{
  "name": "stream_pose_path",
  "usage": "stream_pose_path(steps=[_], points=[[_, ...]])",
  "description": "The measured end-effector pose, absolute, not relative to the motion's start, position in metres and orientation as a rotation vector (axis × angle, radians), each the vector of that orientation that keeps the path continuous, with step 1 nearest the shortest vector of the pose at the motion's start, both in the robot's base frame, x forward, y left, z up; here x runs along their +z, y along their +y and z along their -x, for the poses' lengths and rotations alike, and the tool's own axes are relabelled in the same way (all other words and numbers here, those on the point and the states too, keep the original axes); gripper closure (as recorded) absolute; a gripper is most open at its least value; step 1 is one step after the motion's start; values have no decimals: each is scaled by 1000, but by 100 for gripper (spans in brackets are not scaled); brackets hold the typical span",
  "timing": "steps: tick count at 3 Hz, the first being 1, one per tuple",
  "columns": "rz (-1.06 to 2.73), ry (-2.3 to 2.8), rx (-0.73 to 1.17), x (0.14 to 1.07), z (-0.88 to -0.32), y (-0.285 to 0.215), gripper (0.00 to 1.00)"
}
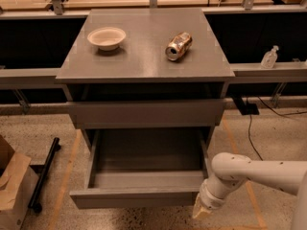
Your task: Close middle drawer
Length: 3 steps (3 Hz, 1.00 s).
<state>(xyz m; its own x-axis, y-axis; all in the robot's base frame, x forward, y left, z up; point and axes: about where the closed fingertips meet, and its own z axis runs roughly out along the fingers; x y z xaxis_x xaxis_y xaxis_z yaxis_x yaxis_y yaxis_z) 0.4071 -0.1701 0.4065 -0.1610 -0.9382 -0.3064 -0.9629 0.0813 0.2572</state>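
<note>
The grey cabinet (144, 56) has its middle drawer (134, 198) pulled far out, its empty inside showing. The drawer above it (146, 114) sticks out a little. My gripper (203, 208) hangs at the end of the white arm (249, 174), low at the bottom right. It is right by the right end of the middle drawer's flat front, on its outer side. I cannot tell whether it touches the front.
A white bowl (107, 37) and a crushed can (178, 45) lie on the cabinet top. A cardboard box (12, 190) and a black bar (44, 174) are on the floor at left. A cable (252, 128) runs on the floor at right. A bottle (269, 57) stands on the right ledge.
</note>
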Motion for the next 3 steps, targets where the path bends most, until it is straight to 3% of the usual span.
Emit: stream_pose_path(steps=[1, 3], points=[[1974, 2176, 527, 406, -453, -171, 100], [1980, 2187, 496, 405, -464, -173, 100]])
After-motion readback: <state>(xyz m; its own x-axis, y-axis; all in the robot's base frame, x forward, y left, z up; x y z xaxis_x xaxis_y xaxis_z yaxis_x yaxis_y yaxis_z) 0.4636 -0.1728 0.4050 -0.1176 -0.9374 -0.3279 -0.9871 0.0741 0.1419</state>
